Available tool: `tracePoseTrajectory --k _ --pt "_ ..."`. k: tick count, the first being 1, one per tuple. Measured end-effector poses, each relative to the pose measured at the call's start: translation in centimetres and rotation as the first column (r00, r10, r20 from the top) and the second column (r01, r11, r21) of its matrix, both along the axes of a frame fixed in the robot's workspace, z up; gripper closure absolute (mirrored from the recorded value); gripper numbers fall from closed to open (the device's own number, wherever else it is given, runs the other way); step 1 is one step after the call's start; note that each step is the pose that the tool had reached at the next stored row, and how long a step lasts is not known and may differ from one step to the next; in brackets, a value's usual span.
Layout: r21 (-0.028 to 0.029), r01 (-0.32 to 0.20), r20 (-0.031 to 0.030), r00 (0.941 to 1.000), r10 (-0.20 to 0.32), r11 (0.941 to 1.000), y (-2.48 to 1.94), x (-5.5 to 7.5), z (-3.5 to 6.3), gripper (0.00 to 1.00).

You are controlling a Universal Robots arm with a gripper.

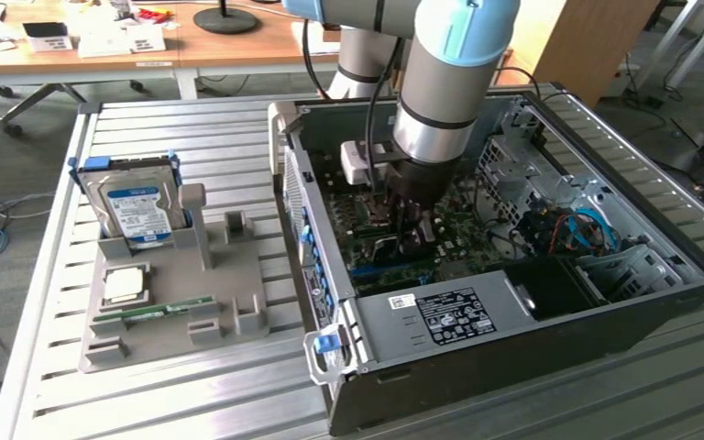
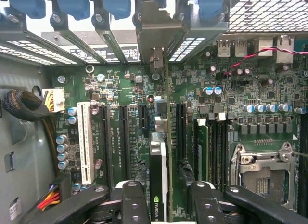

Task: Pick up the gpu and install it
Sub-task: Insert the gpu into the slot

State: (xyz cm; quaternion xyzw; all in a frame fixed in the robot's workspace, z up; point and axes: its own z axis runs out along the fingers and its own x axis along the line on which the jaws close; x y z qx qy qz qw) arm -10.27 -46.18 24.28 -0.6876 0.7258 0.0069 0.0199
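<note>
Gpu (image 2: 159,176) upright between fingers (image 2: 134,204) — amid motherboard (image 2: 120,118) slots.

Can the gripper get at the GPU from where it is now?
Probably yes. In the wrist view the gripper already straddles the GPU, which stands on edge over the motherboard, a finger on each side. Nothing sits between the fingers and the card.

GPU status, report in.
End effector open astride the gpu. Card on edge in the motherboard slot, bracket at rear. Nothing blocking.
</note>
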Motion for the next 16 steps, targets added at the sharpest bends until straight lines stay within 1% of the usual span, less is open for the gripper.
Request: tracePoseTrajectory --k 2,12,14,15,16 --pt "0.0 0.0 0.0001 1.0 0.0 1.0 0.07 -0.01 0.0 0.6" --pt "0.0 0.0 0.0 1.0 0.0 1.0 0.08 -0.01 0.0 0.6" --pt "-0.0005 0.0 0.0 1.0 0.0 1.0 0.07 0.0 0.01 0.61" --pt "-0.0014 0.0 -0.0003 1.0 0.0 1.0 0.06 -0.01 0.03 0.67" --pt "-0.0008 0.0 -0.0003 1.0 0.0 1.0 0.06 -0.01 0.02 0.72"
